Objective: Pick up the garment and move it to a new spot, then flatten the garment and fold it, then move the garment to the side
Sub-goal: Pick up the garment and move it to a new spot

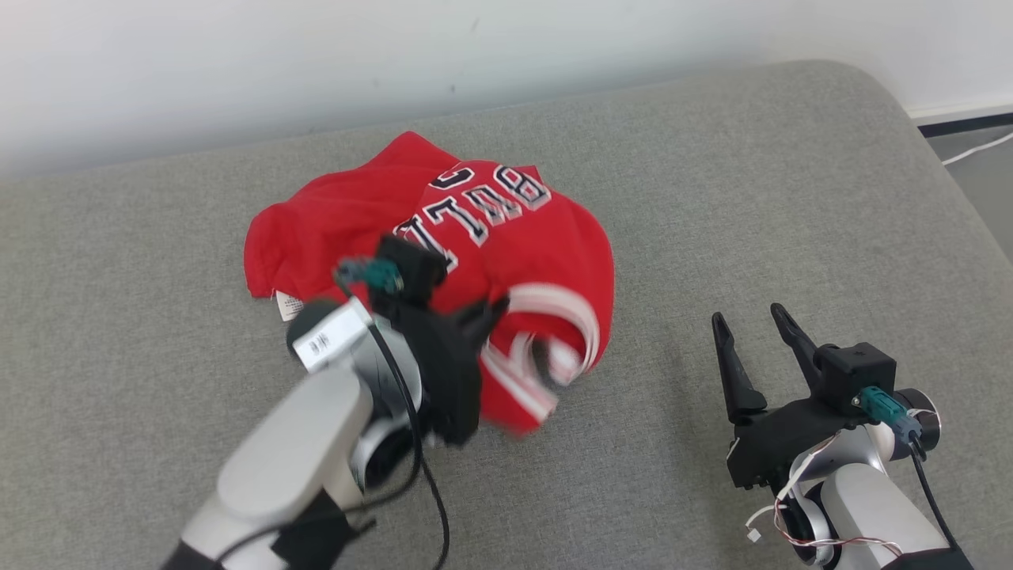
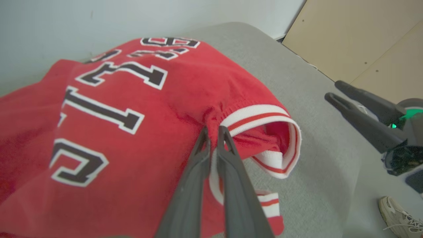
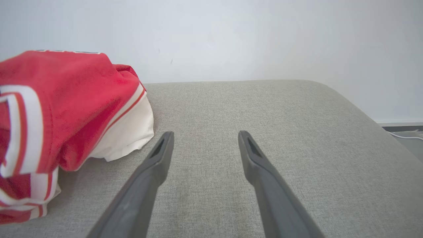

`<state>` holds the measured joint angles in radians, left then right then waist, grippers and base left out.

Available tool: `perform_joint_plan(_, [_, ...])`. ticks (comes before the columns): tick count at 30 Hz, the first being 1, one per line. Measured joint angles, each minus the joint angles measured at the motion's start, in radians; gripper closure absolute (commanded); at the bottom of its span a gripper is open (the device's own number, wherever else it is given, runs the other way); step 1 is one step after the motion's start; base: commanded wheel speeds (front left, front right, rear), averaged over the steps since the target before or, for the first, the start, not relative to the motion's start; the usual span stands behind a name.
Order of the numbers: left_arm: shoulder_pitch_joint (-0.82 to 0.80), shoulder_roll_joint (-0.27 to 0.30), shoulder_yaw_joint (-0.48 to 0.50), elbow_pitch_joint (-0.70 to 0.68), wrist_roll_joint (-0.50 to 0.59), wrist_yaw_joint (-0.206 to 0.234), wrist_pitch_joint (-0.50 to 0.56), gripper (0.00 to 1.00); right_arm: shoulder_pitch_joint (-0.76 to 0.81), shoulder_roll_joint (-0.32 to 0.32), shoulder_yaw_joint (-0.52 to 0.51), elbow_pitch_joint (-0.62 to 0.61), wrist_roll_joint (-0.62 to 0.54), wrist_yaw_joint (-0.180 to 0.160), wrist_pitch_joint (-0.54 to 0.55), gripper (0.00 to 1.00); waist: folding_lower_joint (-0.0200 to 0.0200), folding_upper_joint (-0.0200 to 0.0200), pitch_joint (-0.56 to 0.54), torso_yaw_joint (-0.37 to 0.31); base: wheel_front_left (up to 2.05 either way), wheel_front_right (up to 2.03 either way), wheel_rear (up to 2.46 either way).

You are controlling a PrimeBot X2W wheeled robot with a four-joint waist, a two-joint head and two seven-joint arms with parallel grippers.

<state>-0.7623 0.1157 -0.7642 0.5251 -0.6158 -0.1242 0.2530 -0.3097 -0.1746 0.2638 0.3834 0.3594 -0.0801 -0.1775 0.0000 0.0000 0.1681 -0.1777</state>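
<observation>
Garment [image 1: 491,229], a red jersey w/ black-and-white lettering and red/white striped trim [image 2: 261,114], sits bunched on the grey cushion [image 1: 752,182]. It's toward the back, near the wall [image 1: 316,63], a bit left of centre in head view.

Left gripper [image 2: 213,129] is clenched on it: fingers pinched together w/ a fold of red fabric between them, just beside the striped trim. Nearest part of the cloth looks raised off the cushion, but head view is blurred there, so can't say how much.

Right gripper [image 1: 746,317] is released, jaws wide, nothing in them. It's over bare cushion on the robot's right, well apart from the garment.

Handling, my read:
- Light, soft knit w/ no stiffness, so it'll sag & drape from any single pinch and drag its loose end.
- Not fragile, not slippery, though a thin ply could slide out if only one layer is caught.
- Best holds are prob. the thicker ribbed trim or shoulder seams, 2 pts well apart for flattening.
</observation>
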Motion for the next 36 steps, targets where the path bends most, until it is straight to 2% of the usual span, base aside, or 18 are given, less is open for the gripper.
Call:
perform_joint_plan(8, [0.079,-0.050,-0.042,0.083,0.017,0.009,-0.044,1.00,-0.004,-0.012,-0.012,0.000,0.001,0.000,-0.008,0.00,0.0000,0.0000,0.016,0.012,0.00,0.00,0.00])
perform_joint_plan(16, [0.082,-0.060,-0.063,0.128,0.017,0.009,-0.079,1.00,-0.008,0.002,0.001,0.005,0.000,0.000,-0.009,0.00,0.0000,0.0000,0.013,0.034,0.00,0.00,0.00])
perform_joint_plan(17, [0.082,-0.060,-0.063,0.134,0.017,0.009,-0.081,0.55,-0.008,0.002,0.001,0.007,0.000,0.000,-0.009,0.00,0.0000,0.0000,0.011,0.036,0.00,0.00,0.00])
perform_joint_plan(18, [0.082,-0.060,-0.064,0.138,0.017,0.010,-0.091,0.03,-0.008,0.002,0.001,0.010,0.000,0.000,-0.009,0.00,0.0000,0.0000,0.008,0.037,0.00,0.00,0.00])
perform_joint_plan(19, [0.082,-0.060,-0.064,0.141,0.018,0.011,-0.098,0.00,-0.008,0.002,0.001,0.013,0.000,0.000,-0.009,0.00,0.0000,0.0000,0.005,0.039,0.00,0.00,0.00])
perform_joint_plan(27, [0.081,-0.061,-0.067,0.117,0.029,0.023,-0.161,0.00,-0.003,-0.002,-0.006,0.038,0.002,0.000,-0.017,0.00,0.0000,0.0000,-0.030,0.058,0.00,0.00,0.00])
perform_joint_plan(36, [0.044,-0.042,-0.097,0.097,0.119,0.078,-0.184,0.00,0.019,0.002,0.003,0.052,0.009,0.001,-0.025,0.00,0.0000,0.0000,-0.082,0.096,0.00,0.00,0.00])
